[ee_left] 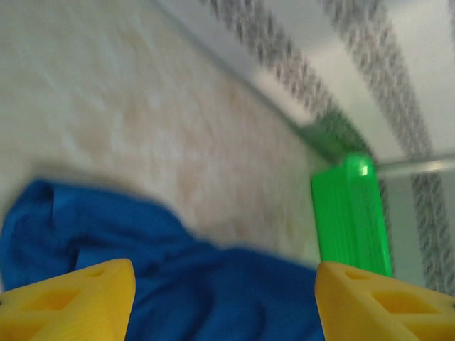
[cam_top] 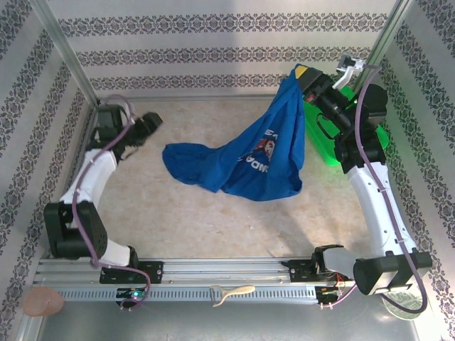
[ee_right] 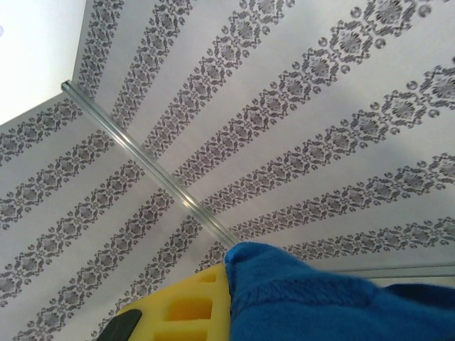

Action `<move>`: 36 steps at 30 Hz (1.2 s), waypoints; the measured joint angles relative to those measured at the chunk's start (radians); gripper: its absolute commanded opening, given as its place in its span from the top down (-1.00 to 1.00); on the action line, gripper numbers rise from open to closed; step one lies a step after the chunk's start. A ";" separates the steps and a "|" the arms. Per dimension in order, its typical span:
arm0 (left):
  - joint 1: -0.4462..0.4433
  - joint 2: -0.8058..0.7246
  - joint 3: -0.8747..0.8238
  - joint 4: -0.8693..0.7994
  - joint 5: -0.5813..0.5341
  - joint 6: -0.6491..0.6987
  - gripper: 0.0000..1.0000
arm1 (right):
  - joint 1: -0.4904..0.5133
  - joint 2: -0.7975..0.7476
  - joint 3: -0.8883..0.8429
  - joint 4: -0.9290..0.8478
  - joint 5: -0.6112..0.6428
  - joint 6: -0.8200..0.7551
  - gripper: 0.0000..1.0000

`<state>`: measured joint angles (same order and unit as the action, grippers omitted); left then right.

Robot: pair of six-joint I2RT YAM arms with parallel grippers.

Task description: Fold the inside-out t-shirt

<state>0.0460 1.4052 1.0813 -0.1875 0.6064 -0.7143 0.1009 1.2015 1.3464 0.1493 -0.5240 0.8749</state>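
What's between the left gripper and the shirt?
Nothing. In the top view, only bare table separates the left gripper from the shirt.

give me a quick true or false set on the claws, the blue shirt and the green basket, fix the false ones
1. The right claw grips the t-shirt and holds one end off the table. True.
2. The left claw is shut on the cloth. False: it is open and apart from the shirt.
3. The t-shirt lies inside the green basket. False: it hangs from the right claw down onto the table.
4. The basket stands at the table's right side. True.
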 measured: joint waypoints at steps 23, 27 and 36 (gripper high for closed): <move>-0.595 0.344 0.486 0.201 0.029 0.228 -0.99 | 0.348 0.087 0.111 -0.098 0.121 -0.154 1.00; -0.594 0.353 0.450 0.280 0.035 0.196 -0.99 | 0.375 0.121 0.130 -0.118 0.148 -0.177 1.00; -0.572 -0.042 0.048 0.317 -0.088 0.244 -0.99 | 0.380 0.126 0.140 -0.163 0.198 -0.248 1.00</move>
<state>-0.5262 1.3636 1.1297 0.1295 0.5186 -0.4706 0.4805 1.3270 1.4860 -0.0132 -0.3256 0.6266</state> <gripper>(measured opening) 0.995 0.057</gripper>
